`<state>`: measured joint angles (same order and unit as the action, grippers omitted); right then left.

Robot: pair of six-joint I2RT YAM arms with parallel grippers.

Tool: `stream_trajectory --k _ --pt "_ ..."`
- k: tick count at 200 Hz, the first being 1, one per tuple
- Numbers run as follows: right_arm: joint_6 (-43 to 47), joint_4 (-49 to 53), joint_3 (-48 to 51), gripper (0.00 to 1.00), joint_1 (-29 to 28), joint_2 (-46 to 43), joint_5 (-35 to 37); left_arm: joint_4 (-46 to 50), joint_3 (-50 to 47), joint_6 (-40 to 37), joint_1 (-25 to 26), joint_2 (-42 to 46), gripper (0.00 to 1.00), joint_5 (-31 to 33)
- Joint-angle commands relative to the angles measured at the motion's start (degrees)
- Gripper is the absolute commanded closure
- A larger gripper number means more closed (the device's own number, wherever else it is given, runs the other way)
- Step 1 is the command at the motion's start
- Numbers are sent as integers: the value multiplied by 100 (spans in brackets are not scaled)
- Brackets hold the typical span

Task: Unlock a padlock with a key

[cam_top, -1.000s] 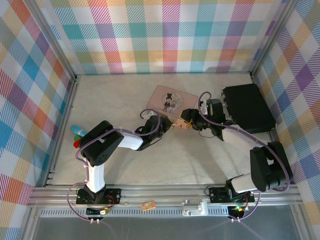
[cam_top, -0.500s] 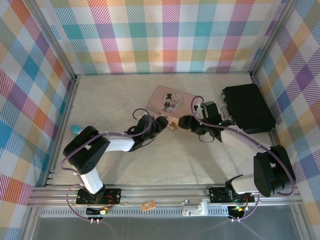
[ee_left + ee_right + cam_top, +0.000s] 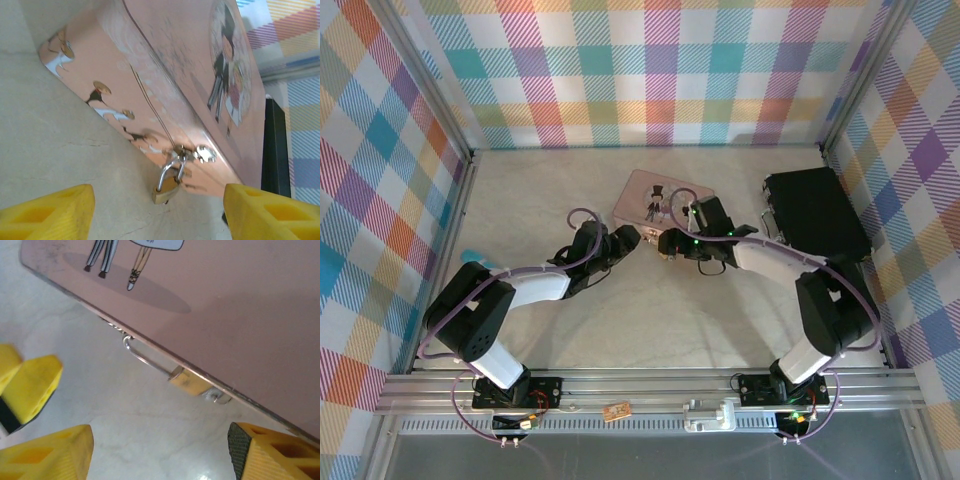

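Observation:
The brass padlock [image 3: 167,188] hangs by its thin shackle [image 3: 171,167] from the hasp on the pink tin's [image 3: 165,60] front side and rests on the table. From above, its body [image 3: 190,381] lies along the tin's [image 3: 230,300] lower edge. A small silvery piece [image 3: 217,396] sits just past the padlock's end; I cannot tell if it is the key. My left gripper [image 3: 159,216] is open, with the padlock between and just ahead of its yellow fingers [image 3: 50,212]. My right gripper [image 3: 160,455] is open too, a little short of the padlock. Both grippers [image 3: 632,238] [image 3: 670,245] face each other at the tin's [image 3: 655,195] near edge.
A black box [image 3: 817,215] lies right of the tin, against the right wall. A teal object [image 3: 470,258] sits at the far left behind the left arm. The left gripper's finger [image 3: 30,385] shows at the left of the right wrist view. Bare table lies in front.
The right gripper has swung left and come close to the tin's near edge. The left gripper drew back slightly to the left. The tin has not moved.

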<state>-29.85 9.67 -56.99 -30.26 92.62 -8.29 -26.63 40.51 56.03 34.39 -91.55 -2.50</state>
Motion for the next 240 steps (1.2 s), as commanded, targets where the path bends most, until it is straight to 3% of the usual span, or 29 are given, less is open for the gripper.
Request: stream_trajectory --k 1,28,74,124,168,240 --pt "640 73 -531 27 71 368 559 -60 -2 -325 165 -129 32 -210" --pt "1150 58 -928 27 226 770 1032 -204 -8 -143 278 -323 32 -171" --pt "1303 39 -965 27 331 536 296 -126 474 -253 407 -808 32 -216" --pt "675 -35 -93 27 455 -586 261 972 1859 -692 535 -1701 34 -156" --pt "256 -240 725 27 973 -1406 47 1919 2636 -1097 602 -2171 40 83" --pt "26 -491 1240 27 1382 -1901 -155 3096 3551 -1625 831 -2799 43 512"
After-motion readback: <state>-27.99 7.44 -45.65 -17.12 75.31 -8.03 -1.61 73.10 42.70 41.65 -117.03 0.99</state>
